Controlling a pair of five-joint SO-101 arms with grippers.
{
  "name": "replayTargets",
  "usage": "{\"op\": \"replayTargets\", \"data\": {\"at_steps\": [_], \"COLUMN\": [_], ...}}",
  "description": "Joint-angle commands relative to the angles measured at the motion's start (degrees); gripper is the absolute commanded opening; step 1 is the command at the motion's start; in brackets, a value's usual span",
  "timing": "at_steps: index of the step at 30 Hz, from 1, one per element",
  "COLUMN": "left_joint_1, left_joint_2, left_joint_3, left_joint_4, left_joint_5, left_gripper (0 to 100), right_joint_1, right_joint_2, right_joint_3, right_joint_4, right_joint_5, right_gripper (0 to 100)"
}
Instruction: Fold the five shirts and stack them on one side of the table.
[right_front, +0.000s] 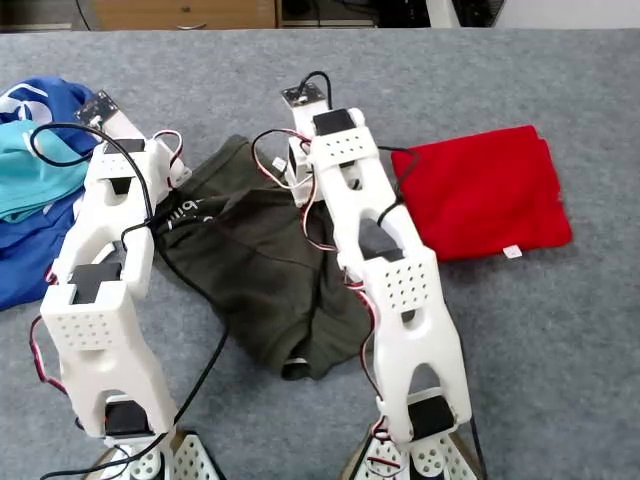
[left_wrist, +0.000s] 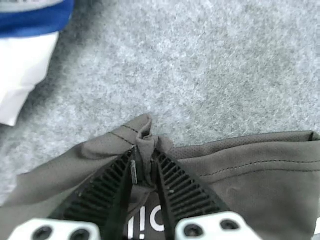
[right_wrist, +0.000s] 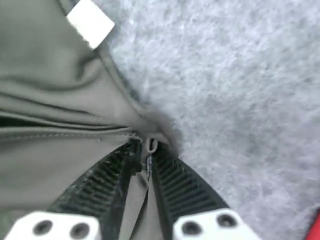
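**Fold step: both grips set on cloth**

The olive shirt (right_front: 265, 285) lies rumpled mid-table between the arms. Your left gripper (left_wrist: 145, 156) and right gripper (right_wrist: 146, 150) each pinch a bunch of its edge. Lift both evenly, keep the fabric taut between them, and fold squarely, well clear of the folded red shirt (right_front: 480, 190).

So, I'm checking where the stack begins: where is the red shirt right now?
In the high view the folded red shirt lies on the table's right side, close beside the right arm and right of the dark olive shirt.
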Motion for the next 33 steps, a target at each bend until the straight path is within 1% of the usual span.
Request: {"op": "replayTargets", "data": {"at_steps": [1,3,8,12,17,25,33], "left_joint_1": [-1.14,-0.88,-1.14,-0.79,-0.79,-0.88,-1.14], "left_joint_2": [-2.51,-2.51,-2.51,-2.51,-2.51,-2.51,-2.51], "left_joint_3": [0.00,0.00,0.00,0.00,0.00,0.00,0.00], "left_joint_4": [-0.18,-0.18,-0.18,-0.09,-0.09,-0.09,-0.09], "left_joint_5": [-1.32,-1.41,-1.58,-1.67,-1.67,-1.76,-1.67], "left_gripper": [2,2,2,2,2,2,2], "right_joint_1": [3.38,4.53,6.90,9.98,14.64,18.24,18.86], "right_joint_2": [-0.31,-0.48,-0.48,-0.22,-0.22,-0.48,-0.22], "right_joint_3": [-3.56,-4.79,-5.32,-5.14,-5.58,-5.76,-7.16], "right_joint_4": [-1.14,-0.79,-0.79,-0.79,-1.23,-2.99,-3.25], "right_joint_5": [-0.88,-0.62,4.92,4.84,1.93,0.79,0.79], "right_gripper": [0.1,0.1,0.1,0.1,0.1,0.1,0.1]}}
